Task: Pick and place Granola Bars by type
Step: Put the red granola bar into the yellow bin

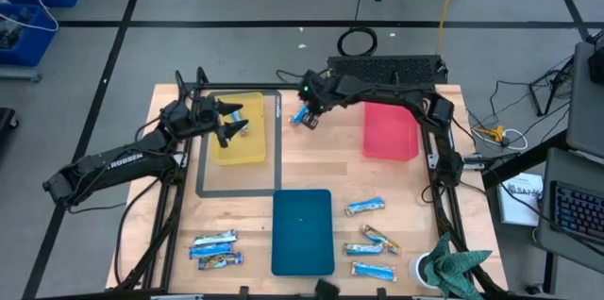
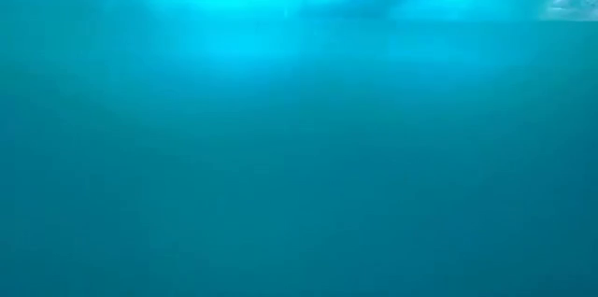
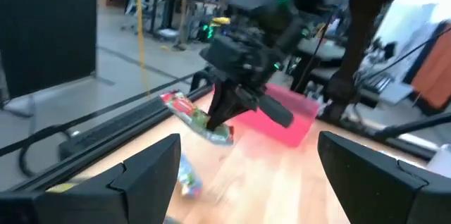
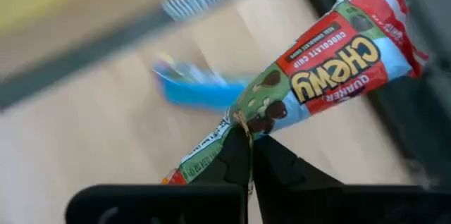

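My right gripper (image 4: 248, 136) is shut on a red-green-orange Chewy bar (image 4: 317, 69) above the far middle of the table (image 1: 307, 114), between the yellow tray (image 1: 247, 141) and the red tray (image 1: 390, 132). A blue-and-white bar (image 4: 201, 89) lies flat on the wood just below it. My left gripper (image 1: 229, 121) hovers open over the yellow tray; in its wrist view the fingers (image 3: 144, 175) frame the right gripper and its bar (image 3: 197, 118). More bars lie flat at the near left (image 1: 213, 249) and near right (image 1: 370, 239). My right gripper pinches the Chewy bar between its two fingertips at the wrapper's long edge toward its lower end. The fingers come from above, pointing down, and lie across the bar. The bar is lifted clear of the table and slants, its red end (image 4: 384, 9) raised.
A blue tray (image 1: 302, 234) lies at the near middle and fills the whole low view (image 2: 299, 148). A green cloth (image 1: 459, 267) sits in a white cup at the near right corner. A dark frame outline (image 1: 200, 163) borders the yellow tray. Bare wood lies between the trays.
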